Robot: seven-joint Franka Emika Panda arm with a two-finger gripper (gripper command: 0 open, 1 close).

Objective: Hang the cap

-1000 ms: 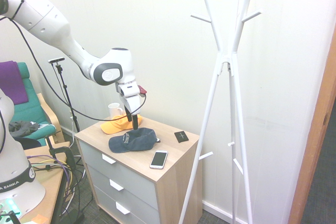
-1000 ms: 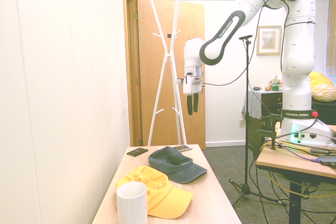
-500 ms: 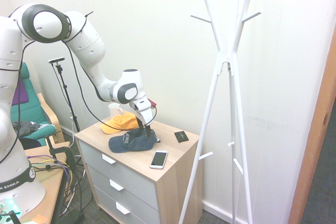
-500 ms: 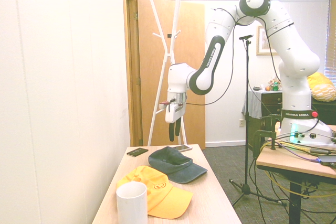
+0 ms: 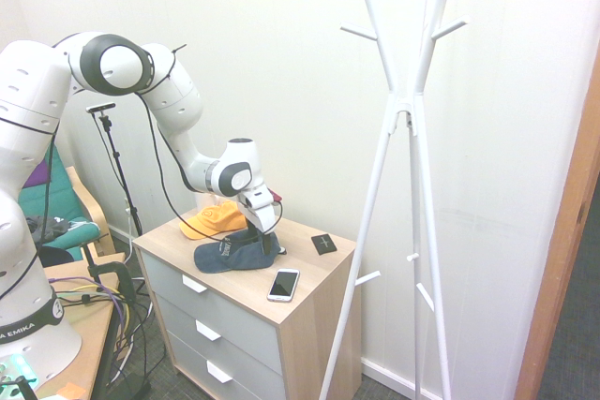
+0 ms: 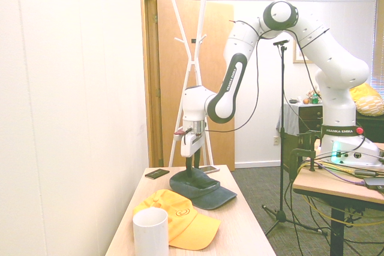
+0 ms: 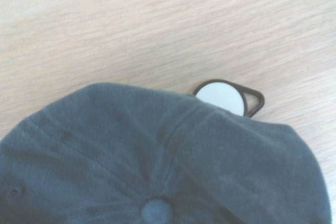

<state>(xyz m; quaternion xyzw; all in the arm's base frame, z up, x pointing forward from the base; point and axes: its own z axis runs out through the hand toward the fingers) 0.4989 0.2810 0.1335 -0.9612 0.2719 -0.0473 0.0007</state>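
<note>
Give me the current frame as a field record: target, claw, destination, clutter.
target: dark navy soft fabric cap, flat on the wooden dresser top
claw: claw down at the cap's crown; open, how far unclear
destination: white coat stand, pegs bare
clutter: orange-yellow cap, white mug, white phone, small black square item

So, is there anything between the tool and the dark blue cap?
Nothing visible. The tool hangs right over the crown of the navy cap, its tips at the fabric. The orange cap lies aside.
</note>
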